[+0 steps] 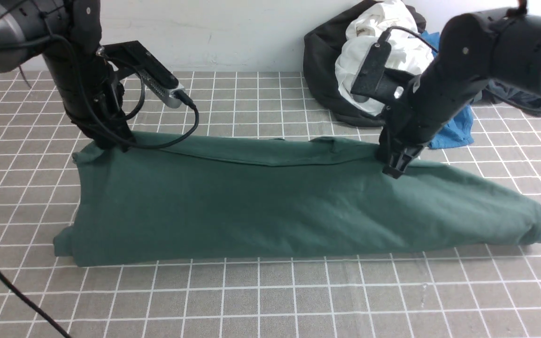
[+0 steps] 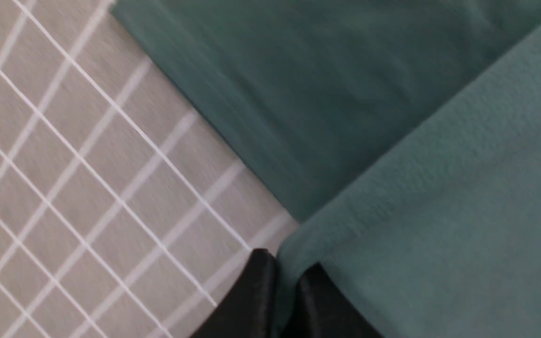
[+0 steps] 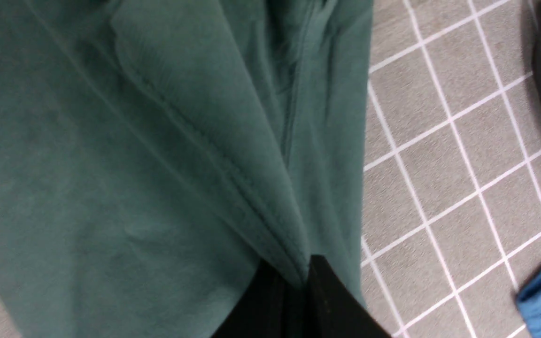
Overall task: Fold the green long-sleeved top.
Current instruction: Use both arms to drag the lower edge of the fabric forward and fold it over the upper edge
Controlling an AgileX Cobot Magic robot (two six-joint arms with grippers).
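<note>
Now left pincer (image 1: pixel 111 143) pinches green top (image 1: pixel 261 206) at far-left corner; right pincer (image 1: pixel 395 166) pinches far edge.

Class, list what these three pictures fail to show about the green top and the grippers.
1. Left gripper: fingertips hidden in the front view in the fabric they pinch.
2. Dark green cotton top: lower layers covered by its folded upper layer, every view.
3. Heap of black, white and blue clothes: partly behind the right arm, front view.
</note>
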